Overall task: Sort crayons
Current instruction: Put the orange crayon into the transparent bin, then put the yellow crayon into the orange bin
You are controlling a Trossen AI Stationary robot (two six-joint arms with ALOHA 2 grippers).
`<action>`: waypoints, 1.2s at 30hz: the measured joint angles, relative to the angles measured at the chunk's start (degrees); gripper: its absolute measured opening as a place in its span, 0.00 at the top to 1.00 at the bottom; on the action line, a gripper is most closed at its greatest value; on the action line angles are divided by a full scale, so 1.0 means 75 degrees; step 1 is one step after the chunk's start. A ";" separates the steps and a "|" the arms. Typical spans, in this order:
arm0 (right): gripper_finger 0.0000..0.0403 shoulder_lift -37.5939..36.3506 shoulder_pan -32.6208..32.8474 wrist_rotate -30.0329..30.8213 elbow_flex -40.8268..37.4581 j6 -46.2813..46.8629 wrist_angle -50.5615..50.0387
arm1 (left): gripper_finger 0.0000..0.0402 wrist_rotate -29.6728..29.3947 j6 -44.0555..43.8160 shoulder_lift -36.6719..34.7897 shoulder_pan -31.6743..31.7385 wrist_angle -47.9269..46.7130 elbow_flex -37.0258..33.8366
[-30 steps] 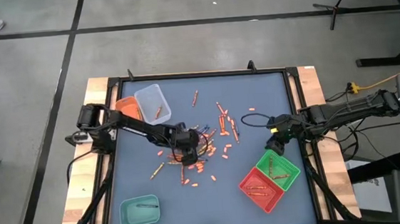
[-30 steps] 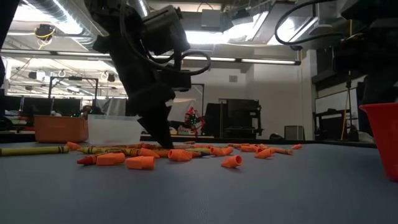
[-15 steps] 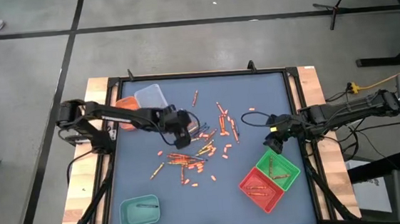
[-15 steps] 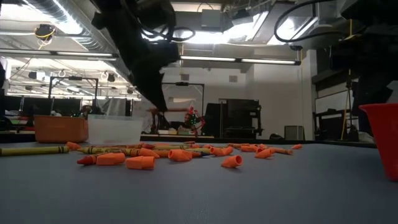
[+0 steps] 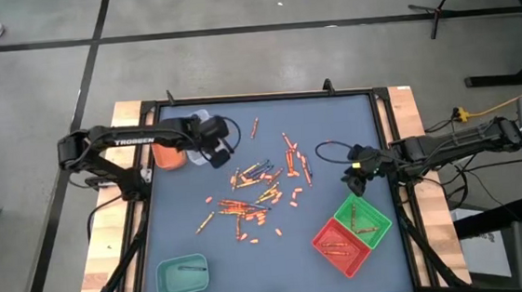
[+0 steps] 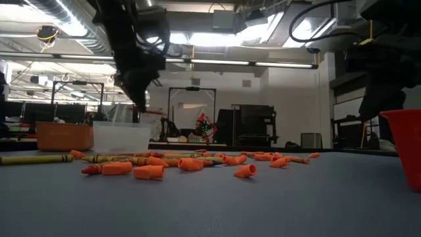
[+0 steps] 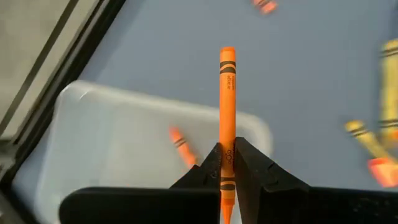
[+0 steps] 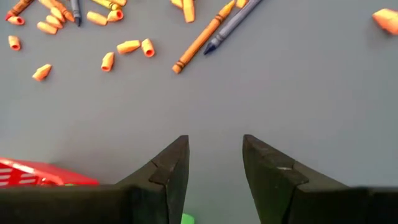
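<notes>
My left arm has swung from the crayon pile at the middle of the table (image 5: 186,254) up toward the upper left of the high view, so my left gripper (image 5: 217,152) now hangs beside the clear tray (image 5: 199,116) instead of over the heap. That means the pick is done and I am in the carry. The clear tray fills the left side of my wrist view, with one short orange piece (image 7: 180,144) already lying in it. My right arm has barely shifted: my right gripper (image 8: 214,163) waits at centre right of the high view, just above the green tray (image 5: 372,214), fingers part open over bare mat. The scattered crayons (image 5: 256,195) lie at mid-frame, their spread thinner where I lifted from. The orange crayon (image 7: 227,106) is pinched between my left fingers, pointing out over the tray's far rim. I judge a release into that tray comes next.
</notes>
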 joint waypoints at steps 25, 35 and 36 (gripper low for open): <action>0.63 0.0000 0.0000 0.0291 0.0000 -0.0001 -0.0003 | 0.83 -0.0175 -0.0015 0.0000 0.0831 -0.0853 0.0000; 0.63 0.0000 0.0003 0.0291 0.0000 -0.0001 -0.0003 | 0.73 -0.0166 -0.0070 0.0000 0.0828 -0.0828 0.0000; 0.63 0.0000 0.0003 0.0291 0.0000 -0.0001 -0.0003 | 0.73 -0.0162 -0.0073 0.0000 0.0828 -0.0796 0.0000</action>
